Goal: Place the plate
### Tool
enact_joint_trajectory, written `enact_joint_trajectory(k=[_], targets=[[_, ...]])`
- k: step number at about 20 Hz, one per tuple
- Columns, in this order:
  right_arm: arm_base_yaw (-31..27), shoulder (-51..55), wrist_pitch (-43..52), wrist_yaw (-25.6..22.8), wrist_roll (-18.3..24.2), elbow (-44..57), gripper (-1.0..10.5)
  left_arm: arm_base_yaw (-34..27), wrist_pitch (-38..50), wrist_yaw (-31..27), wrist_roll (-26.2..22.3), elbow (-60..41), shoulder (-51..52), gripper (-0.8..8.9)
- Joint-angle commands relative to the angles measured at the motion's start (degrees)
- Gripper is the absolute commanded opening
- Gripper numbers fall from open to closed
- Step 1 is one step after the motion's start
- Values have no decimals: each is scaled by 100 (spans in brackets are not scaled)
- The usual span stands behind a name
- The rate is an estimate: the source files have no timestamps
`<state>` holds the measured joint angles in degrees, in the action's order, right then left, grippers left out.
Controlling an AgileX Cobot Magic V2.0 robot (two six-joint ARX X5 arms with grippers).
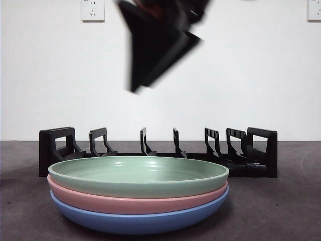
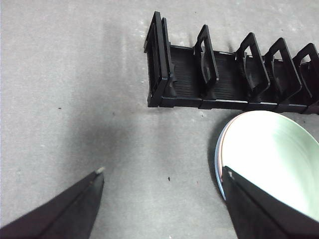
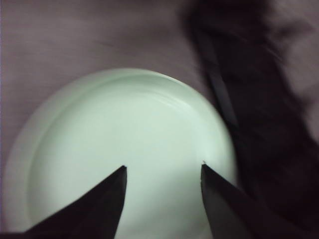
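I've got three plates stacked near the front of the table [image 1: 296,211]: green plate [image 1: 138,175] on top, pink plate [image 1: 135,202] under it, blue plate [image 1: 138,221] at the bottom. The rack [image 1: 158,150] sits just behind the stack, slots all bare, so nothing's placed yet.

R gripper [image 3: 163,169] hangs over the green plate, well above it, jaws apart, holding nothing. The front view shows one dark, blurred gripper high over the stack; I take that for the R one. L gripper [image 2: 162,172] is off to the side over bare table, jaws spread wide and empty, w/ the rack's end and the stack's edge in its view.

Handling, my guess: green plate looks rigid, smooth, prob. plastic or melamine, so light but slick. It's shallow w/ a raised rim, nested tight on the pink one, so there's little gap to get a jaw under. I'd pinch the rim, one jaw inside the dish and one outside, and lift slow so the pink plate doesn't drag along. A rim grip lets it swing, so keep it firm before tipping it upright into a slot.

Writing: no brands or labels readable on plates or rack. Only wall sockets [image 1: 93,10] behind, no text I can make out.
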<state>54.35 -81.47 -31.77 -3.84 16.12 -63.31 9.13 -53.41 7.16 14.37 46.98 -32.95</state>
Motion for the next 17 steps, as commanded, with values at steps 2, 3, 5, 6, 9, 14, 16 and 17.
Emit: enact_joint_trajectory(k=[2, 3, 5, 6, 9, 14, 16, 17], targets=[[-1108, -46, 216, -68, -448, -17, 276, -2, 76, -33, -42, 107, -35, 376], [-1462, 15, 219, -72, -538, 24, 276, -2, 76, -33, -39, 107, -35, 376], [-1965, 278, 249, -72, -669, 243, 276, -2, 76, -33, -39, 107, -35, 376], [-2175, 485, 282, -70, -739, 424, 277, -2, 76, -33, -39, 107, -35, 376], [-2643, 1427, 437, -63, -1071, 1226, 276, -2, 83, -33, -39, 107, -35, 376], [-2935, 3230, 402, -76, -1829, 2356, 276, -2, 240, -33, -39, 107, -35, 376], [-2938, 3698, 267, -79, -1888, 2404, 276, 0, 221, -33, -33, 107, -35, 376], [-2938, 3864, 258, -74, -1891, 2404, 276, 0, 203, -31, -13, 107, -33, 375]])
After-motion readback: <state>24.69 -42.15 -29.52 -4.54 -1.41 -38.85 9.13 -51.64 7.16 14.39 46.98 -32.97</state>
